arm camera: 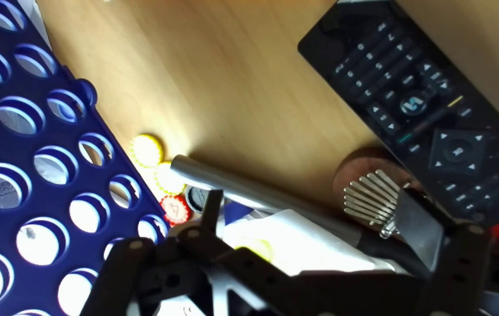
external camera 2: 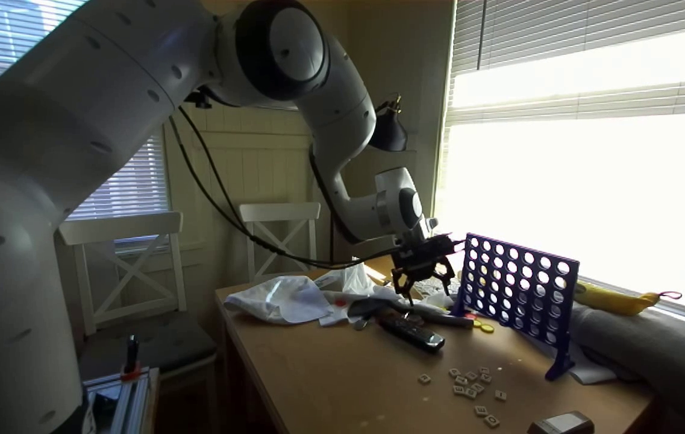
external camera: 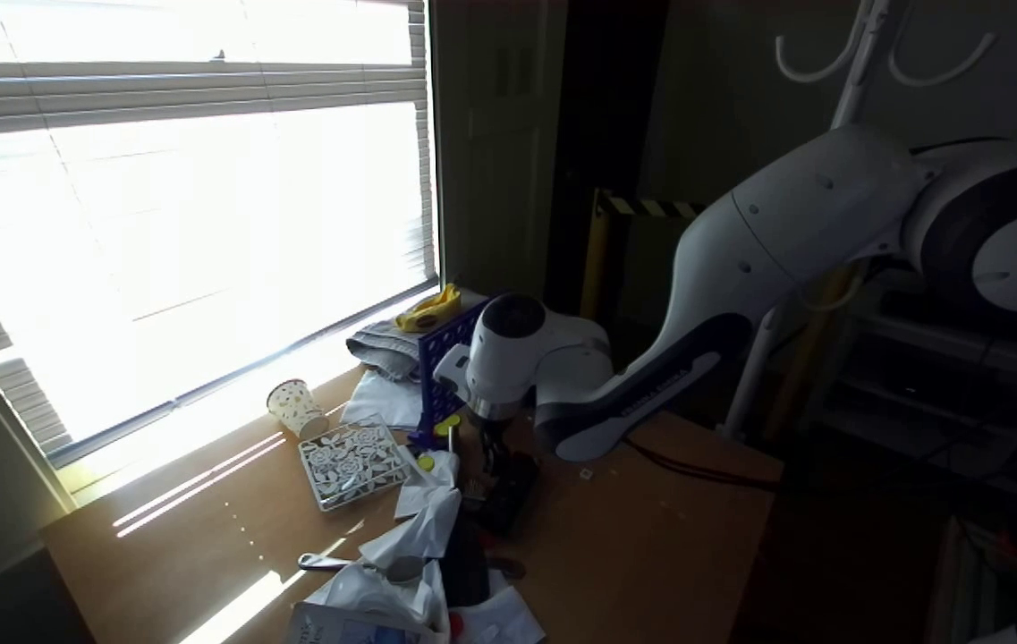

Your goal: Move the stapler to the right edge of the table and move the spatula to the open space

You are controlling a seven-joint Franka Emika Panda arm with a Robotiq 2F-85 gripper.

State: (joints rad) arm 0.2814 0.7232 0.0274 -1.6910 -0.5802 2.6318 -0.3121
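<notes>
While your pincer (external camera 2: 429,298) hovers empty above the surface (external camera 2: 330,374), jaws spread wide, the apparent spatula (arm camera: 275,198) lies near the remote control (arm camera: 411,118); its tubular grey handle (arm camera: 218,179) looks light, stiff, slick: grip it mid-length. You cannot pinpoint the stapler.

White glare fills a window (external camera 2: 583,175) beside the claw (external camera 2: 429,295), slatted blinds (external camera 2: 559,27) across its top. In an exterior view, a black lamp (external camera 2: 389,132), the pale wall (external camera 2: 222,181) and two white chairs (external camera 2: 122,228) stand beyond the claw. In an exterior view, well apart from it, a coat rack (external camera: 860,64) and shelf (external camera: 946,347) stand in shade.
</notes>
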